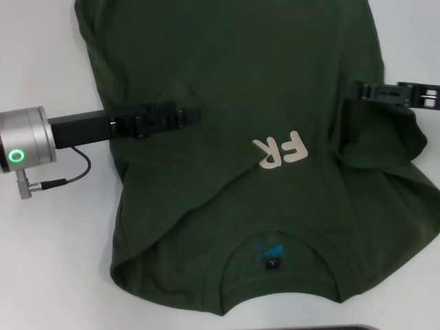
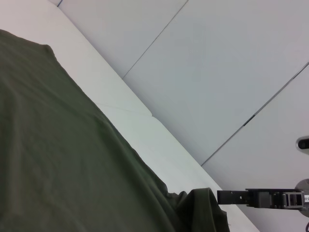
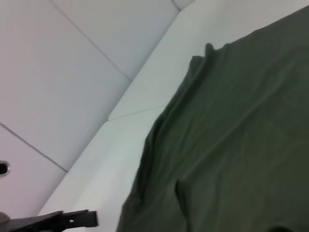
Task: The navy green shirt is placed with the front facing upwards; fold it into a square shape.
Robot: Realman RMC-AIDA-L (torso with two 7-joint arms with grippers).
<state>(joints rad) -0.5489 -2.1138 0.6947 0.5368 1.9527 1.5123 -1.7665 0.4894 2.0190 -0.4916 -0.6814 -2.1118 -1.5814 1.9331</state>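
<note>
Here the shirt lies spread over the white table, collar at the near edge in the head view, blue-black neck label showing inside it. Only the cream letters "FR" are readable; the rest sits under a fold. The robot's left side of the shirt is folded in over the chest, with a diagonal crease running from the lettering down toward the near left corner. The right side is bunched and lifted near the right gripper.

The left gripper reaches in from the left, lying over the folded cloth at mid-chest; its fingers look close together, but whether they pinch fabric cannot be told. Its silver wrist with a green ring light and a cable stay over bare table.

The right gripper comes in from the right edge, tip touching the raised fabric; grip cannot be told.

A dark strip shows at the near edge.
</note>
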